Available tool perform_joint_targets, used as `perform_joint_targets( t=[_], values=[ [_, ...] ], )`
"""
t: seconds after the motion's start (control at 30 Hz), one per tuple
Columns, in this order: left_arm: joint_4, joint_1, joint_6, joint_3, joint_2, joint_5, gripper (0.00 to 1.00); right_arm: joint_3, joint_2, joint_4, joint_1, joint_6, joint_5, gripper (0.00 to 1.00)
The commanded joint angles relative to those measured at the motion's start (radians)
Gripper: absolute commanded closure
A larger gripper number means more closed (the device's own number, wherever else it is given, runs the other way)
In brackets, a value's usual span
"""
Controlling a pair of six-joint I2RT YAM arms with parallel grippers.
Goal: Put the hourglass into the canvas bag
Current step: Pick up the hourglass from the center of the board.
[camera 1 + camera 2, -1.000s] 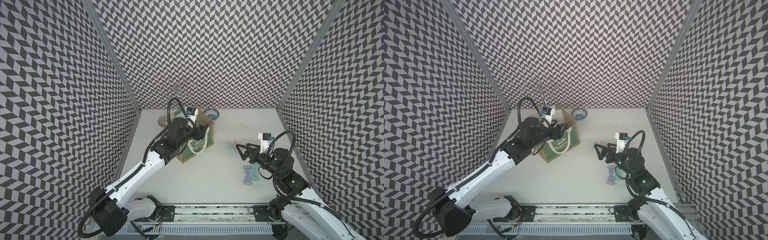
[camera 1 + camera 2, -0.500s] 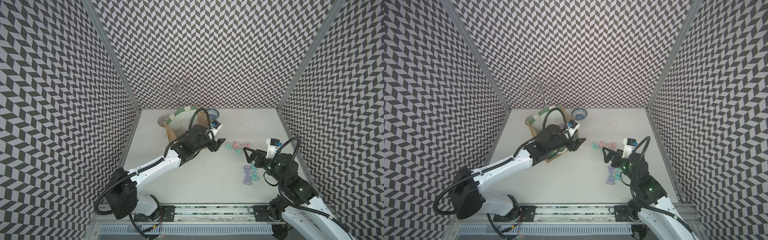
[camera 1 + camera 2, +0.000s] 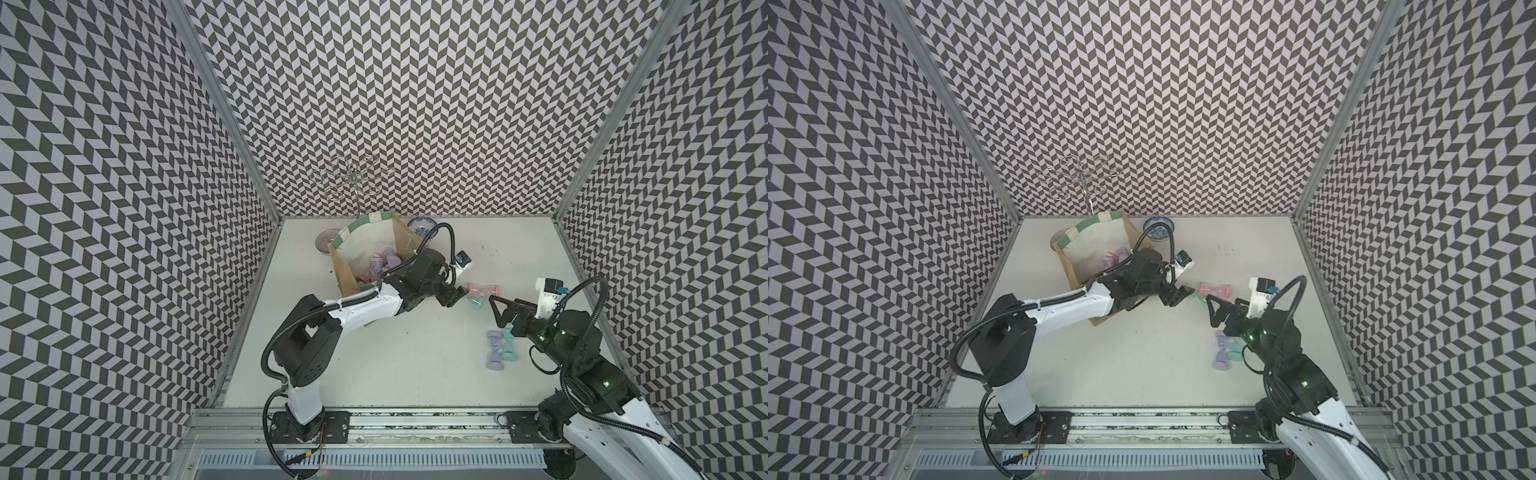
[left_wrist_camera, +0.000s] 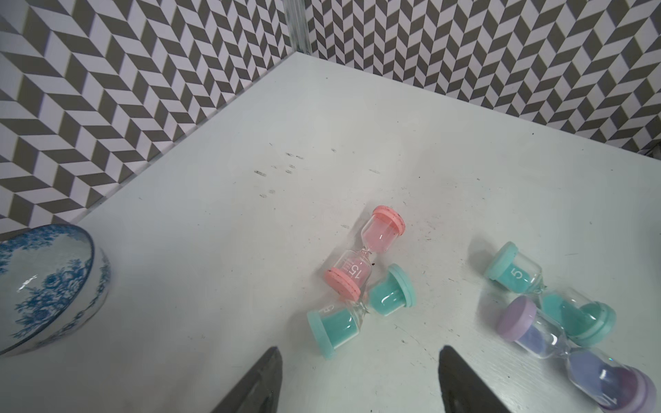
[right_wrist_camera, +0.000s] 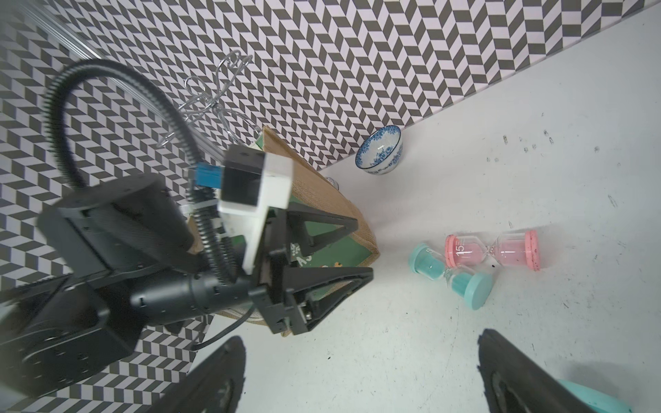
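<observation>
**1. Status.** Left pincer point(image 4: 359, 354): open, empty, low over bench point(image 4: 214, 250), just short of teal hourglass point(image 4: 339, 327). Right pincer point(image 5: 357, 357): open, empty, near same spot.

**2. Location.** Teal hourglass lies on its side approx. mid-bench, right of ctr, touching pink hourglass point(image 4: 379, 237). Purple hourglass point(image 4: 536, 332) and second teal hourglass point(image 4: 515, 275) lie side by side, nearer right edge. Canvas bag point(image 3: 345, 270) stands by far edge, left of ctr, mouth open. Other hourglasses point(image 3: 384, 264) lie inside.

**3. Handling (est.).** Light and rigid. Clear bulbs are smooth, prob. fragile; thin neck is weakest pt. Round caps, so it rolls easily. Grip across one bulb next to its end cap w/ moderate force; avoid neck. Keep fingers clear of pink hourglass, since a nudge could roll both.
</observation>
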Motion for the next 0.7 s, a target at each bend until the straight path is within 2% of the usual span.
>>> perform_joint_targets(
  t=[0.0,0.3,0.67],
  values=[
    [-0.008,-0.012,0.037,0.063,0.055,0.028,0.30,-0.005,-0.013,0.073,-0.005,-0.008,-0.009,0.01],
    [-0.038,-0.012,0.065,0.191,0.245,0.060,0.29,-0.003,-0.005,0.089,-0.004,-0.019,-0.028,0.01],
    [-0.119,-0.011,0.088,0.314,0.392,0.109,0.28,-0.002,0.001,0.100,-0.004,-0.017,-0.028,0.01]
  ],
)
